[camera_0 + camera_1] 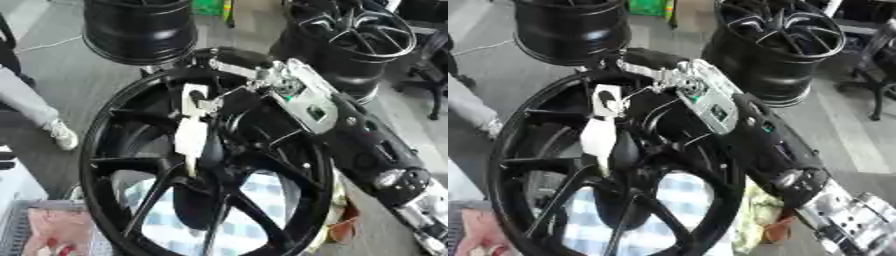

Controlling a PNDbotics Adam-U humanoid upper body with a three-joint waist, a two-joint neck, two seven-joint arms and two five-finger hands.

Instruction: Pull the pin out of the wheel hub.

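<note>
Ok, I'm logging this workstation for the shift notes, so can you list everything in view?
Wheel hub: one, black, spoked, lying flat in the foreground centre.
Pin: one, white, at the hub's centre, tapering downward.
Other wheels: two, black, standing on the floor behind, one upper left, one upper right.
Checked cloth: one, blue and white, seen through the spokes.
Person's leg: one, grey trousers, white shoe, left edge.
Right hand: black and silver, its arm entering from lower right, at the pin's top; finger pose unclear.
Left hand: not in view.
</note>
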